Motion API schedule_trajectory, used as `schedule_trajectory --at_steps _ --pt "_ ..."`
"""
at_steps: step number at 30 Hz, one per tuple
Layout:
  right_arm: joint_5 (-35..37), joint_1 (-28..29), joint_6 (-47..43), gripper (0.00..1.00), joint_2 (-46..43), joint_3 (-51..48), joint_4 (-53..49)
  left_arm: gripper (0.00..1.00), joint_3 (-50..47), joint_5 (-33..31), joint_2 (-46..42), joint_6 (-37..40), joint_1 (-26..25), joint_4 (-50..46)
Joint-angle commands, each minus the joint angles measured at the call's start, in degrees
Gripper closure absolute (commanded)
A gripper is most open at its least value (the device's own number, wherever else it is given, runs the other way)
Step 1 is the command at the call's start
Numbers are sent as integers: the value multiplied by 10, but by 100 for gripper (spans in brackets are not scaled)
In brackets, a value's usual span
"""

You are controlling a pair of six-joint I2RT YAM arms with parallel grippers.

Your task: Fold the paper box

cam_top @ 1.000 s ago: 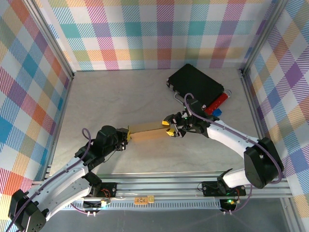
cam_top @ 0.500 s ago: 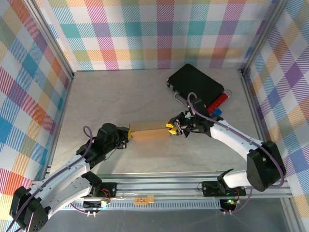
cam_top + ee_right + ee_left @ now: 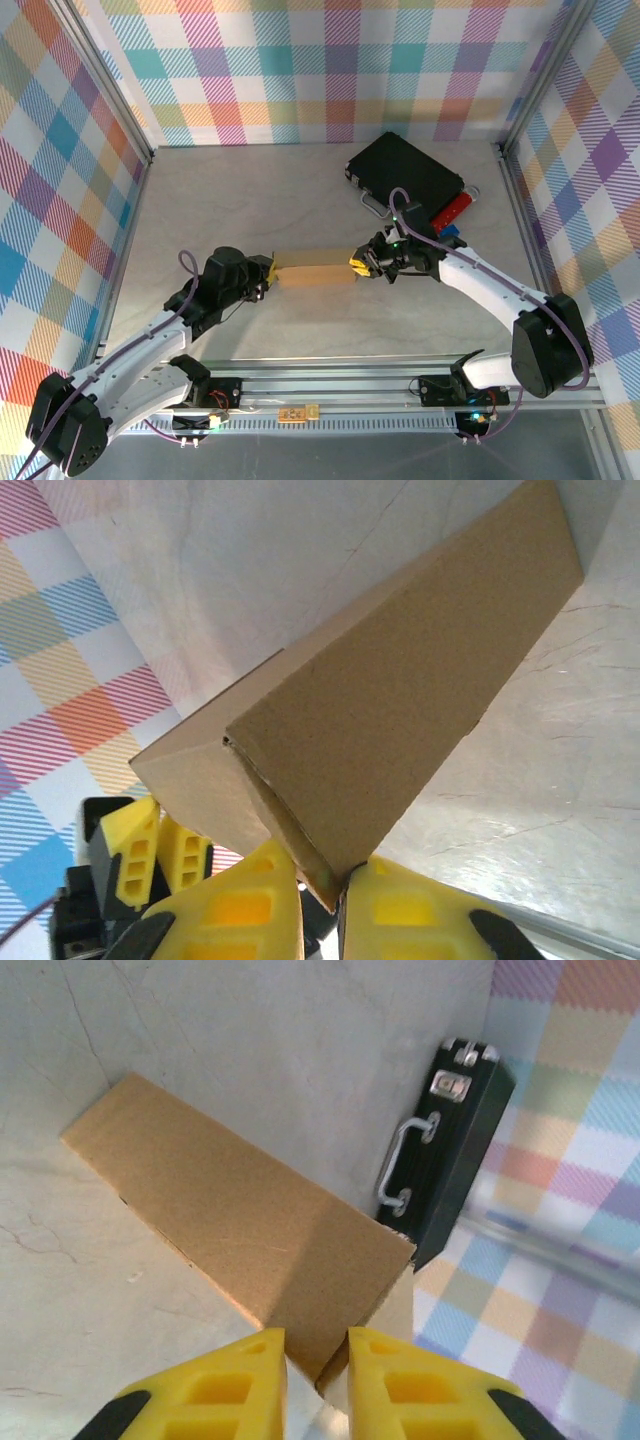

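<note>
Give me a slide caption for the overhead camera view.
Brown paper box held between the left tool and right tool, each pinching one end; black case behind.

Black case (image 3: 410, 175): flat on the table (image 3: 230, 200), far right; metal handle (image 3: 372, 204) on its left edge.
Red bar (image 3: 452, 211): against the case's right edge.
Blue piece (image 3: 447, 232): just beside the red bar.

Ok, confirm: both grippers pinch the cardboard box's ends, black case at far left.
Wrong side: the top external view shows the black case at far right. The left gripper and right gripper do pinch the ends of the cardboard box.
</note>
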Motion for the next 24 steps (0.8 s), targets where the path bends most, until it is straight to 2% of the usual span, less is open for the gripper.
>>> schedule_trajectory --at_steps 1,5,8,11,15,18,21,22,23,24 --pt "11 0 -90 84 -3 -5 -116 78 6 46 -17 64 4 -108" --pt "-16 0 -124 80 -1 -36 -129 77 -37 82 -34 60 3 -98" --pt "-15 2 -139 76 7 -64 -123 75 -76 95 -19 49 -3 -36" --pt "-3 2 -155 70 21 -68 -126 72 -83 98 5 64 -4 -25" --pt "22 1 -170 66 25 -39 -152 66 -57 88 10 88 -3 -66" --pt "61 1 -184 56 10 -11 -189 60 -13 76 7 121 7 -132" --pt "136 -1 -200 40 -25 27 -242 53 50 72 15 170 37 -188" --pt "170 -3 -208 27 -45 41 -260 51 74 70 16 193 53 -208" --pt "203 -5 -218 0 -63 56 -272 42 101 63 13 220 70 -228" --pt "232 -8 -227 1 -79 69 -284 29 123 49 7 243 85 -245"
